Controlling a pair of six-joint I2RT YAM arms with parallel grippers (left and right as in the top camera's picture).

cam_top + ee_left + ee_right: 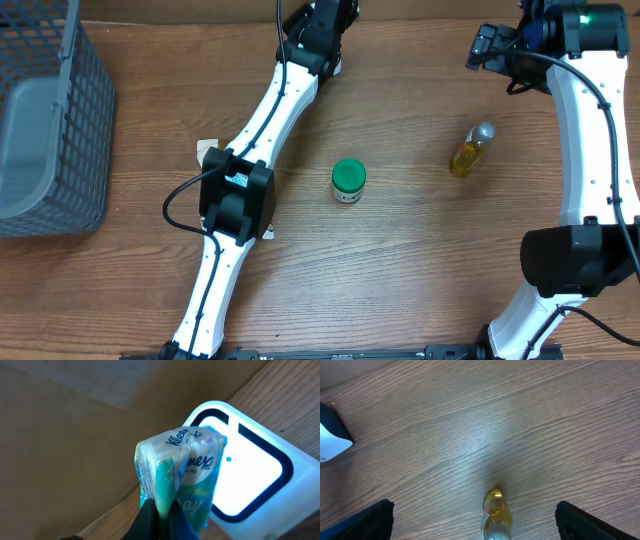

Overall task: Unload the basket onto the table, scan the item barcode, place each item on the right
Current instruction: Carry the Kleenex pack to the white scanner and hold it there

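Tissue pack [177, 477] held up at the scanner [250, 480] by the left arm.
The pack stands lengthwise out of the left gripper [161, 515], whose jaws pinch its lower end. It overlaps the near edge of the scanner's lit window, and no barcode shows. The right gripper [473, 503] is spread wide and empty, well away from the scanner.

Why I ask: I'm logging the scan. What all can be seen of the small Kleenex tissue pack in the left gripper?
The small Kleenex tissue pack is a soft pocket pack in glossy clear film, with teal and blue print and dark "Kleenex" lettering. It looks crumpled, pinched at its lower end by the shut left gripper. It stands roughly upright before the glowing window of the white scanner; contact there cannot be told. No barcode shows on this side.
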